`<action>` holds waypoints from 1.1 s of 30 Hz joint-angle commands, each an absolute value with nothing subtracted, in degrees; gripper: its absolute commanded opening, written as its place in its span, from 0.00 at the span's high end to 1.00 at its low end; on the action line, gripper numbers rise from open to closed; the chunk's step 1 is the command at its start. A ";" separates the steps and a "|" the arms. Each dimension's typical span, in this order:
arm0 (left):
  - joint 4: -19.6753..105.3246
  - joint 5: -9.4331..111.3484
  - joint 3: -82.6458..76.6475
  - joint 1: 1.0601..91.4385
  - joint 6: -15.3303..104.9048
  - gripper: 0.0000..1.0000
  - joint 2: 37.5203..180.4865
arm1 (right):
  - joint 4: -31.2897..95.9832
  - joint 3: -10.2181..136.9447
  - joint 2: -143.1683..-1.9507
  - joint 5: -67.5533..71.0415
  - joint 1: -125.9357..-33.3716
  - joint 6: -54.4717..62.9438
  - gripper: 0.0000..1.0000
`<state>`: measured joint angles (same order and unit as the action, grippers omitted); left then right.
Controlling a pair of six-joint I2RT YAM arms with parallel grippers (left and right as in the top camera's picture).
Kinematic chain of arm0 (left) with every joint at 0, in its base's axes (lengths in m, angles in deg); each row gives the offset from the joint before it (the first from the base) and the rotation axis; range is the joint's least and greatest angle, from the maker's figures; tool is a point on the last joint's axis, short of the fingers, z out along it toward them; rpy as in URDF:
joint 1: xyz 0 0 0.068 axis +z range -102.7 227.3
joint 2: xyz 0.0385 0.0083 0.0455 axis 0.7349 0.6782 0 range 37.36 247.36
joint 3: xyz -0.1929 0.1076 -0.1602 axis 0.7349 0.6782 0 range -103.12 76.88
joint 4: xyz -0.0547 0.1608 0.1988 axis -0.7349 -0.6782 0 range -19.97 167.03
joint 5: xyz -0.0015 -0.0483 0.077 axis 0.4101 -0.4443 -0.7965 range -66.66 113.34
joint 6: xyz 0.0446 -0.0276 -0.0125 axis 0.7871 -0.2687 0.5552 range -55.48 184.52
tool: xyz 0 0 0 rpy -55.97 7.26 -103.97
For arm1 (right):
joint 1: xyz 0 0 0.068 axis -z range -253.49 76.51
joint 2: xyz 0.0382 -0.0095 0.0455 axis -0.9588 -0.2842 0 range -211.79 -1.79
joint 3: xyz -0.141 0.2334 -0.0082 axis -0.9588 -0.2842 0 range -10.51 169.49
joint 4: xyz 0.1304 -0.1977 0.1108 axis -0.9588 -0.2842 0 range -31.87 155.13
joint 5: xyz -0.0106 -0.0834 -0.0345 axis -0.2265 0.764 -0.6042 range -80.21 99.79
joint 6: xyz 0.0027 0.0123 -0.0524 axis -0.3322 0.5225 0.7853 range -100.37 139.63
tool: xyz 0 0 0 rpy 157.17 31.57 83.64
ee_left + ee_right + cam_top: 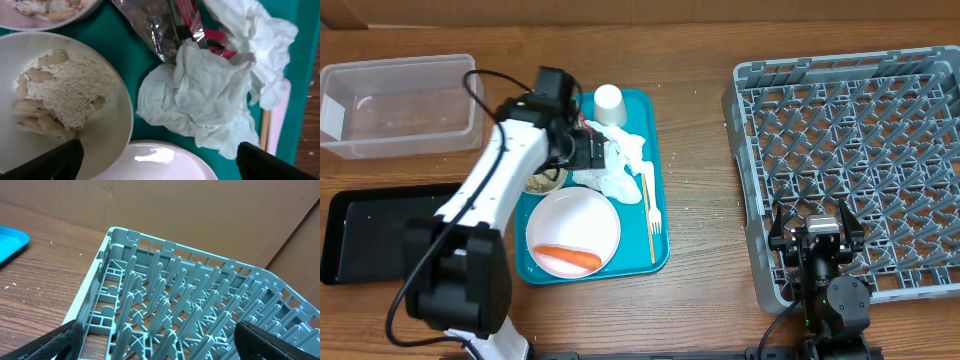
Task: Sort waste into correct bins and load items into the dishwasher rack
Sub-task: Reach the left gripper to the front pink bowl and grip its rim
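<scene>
A crumpled white paper napkin (210,95) is lying in the middle of the left wrist view on the teal plastic serving tray (125,65). Its upper edge is touching a red-and-silver foil wrapper (172,25). The left fingers (50,162) are standing wide apart, one at each lower corner of that view, hovering over the napkin and gripping nothing.

The step in hand is probably lifting this paper waste off the tray. To do it well, the arm should be centring on the napkin's raised bulk, lowering straight and closing on paper alone. The small white bowl of white rice and unshelled peanuts is sitting just beside it at the left, and the round white plate (160,162) is just below. A skewed pinch would be risking a snagged wrapper or a nudged bowl rim.

In the overhead view:
- **On the tray:** an orange carrot piece (567,258) is lying on the plate, a slim pale fork (651,215) is lying along the tray's right side, and a small white cup (609,103) is standing at its top.
- **Bins:** the clear rectangular plastic tub (400,150) and the shallow black rectangular tray (340,240) are sitting at the left of the frame.
- **Rack:** the large grey pegged dishwasher rack (745,180) is sitting at the right on the wooden counter (700,200).
- **Right arm:** the right fingers (45,342) are standing apart at the rack's lower left corner, holding nothing.
</scene>
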<state>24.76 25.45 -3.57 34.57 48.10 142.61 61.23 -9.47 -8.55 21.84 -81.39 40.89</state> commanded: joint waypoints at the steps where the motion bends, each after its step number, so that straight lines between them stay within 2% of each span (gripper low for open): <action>1: 24.74 15.16 -4.99 33.43 44.95 0.00 144.88 | 61.58 -10.02 -8.57 22.19 -81.24 40.87 0.00; 7: 24.34 12.80 -4.92 33.82 43.51 0.00 147.72 | 61.58 -10.02 -8.57 22.19 -81.24 40.87 0.00; 9: 24.43 12.82 -4.92 33.82 43.53 0.04 148.77 | 61.58 -10.02 -8.57 22.19 -81.24 40.85 0.00; 12: 24.61 12.82 -4.92 33.82 44.45 0.22 150.39 | 61.58 -10.02 -8.57 22.19 -81.24 40.85 0.00; 19: 25.04 12.58 -4.94 33.80 44.60 0.36 151.44 | 61.58 -10.02 -8.57 22.19 -81.24 40.85 0.00; 26: 25.24 12.18 -4.92 33.87 44.65 0.59 151.44 | 61.58 -10.02 -8.57 22.19 -81.24 40.87 0.00; 30: 25.31 12.18 -4.94 33.87 44.82 0.64 151.44 | 61.58 -10.02 -8.57 22.19 -81.24 40.87 0.00; 33: 25.24 12.21 -4.94 33.87 44.82 0.75 151.44 | 61.58 -10.02 -8.57 22.19 -81.24 40.87 0.00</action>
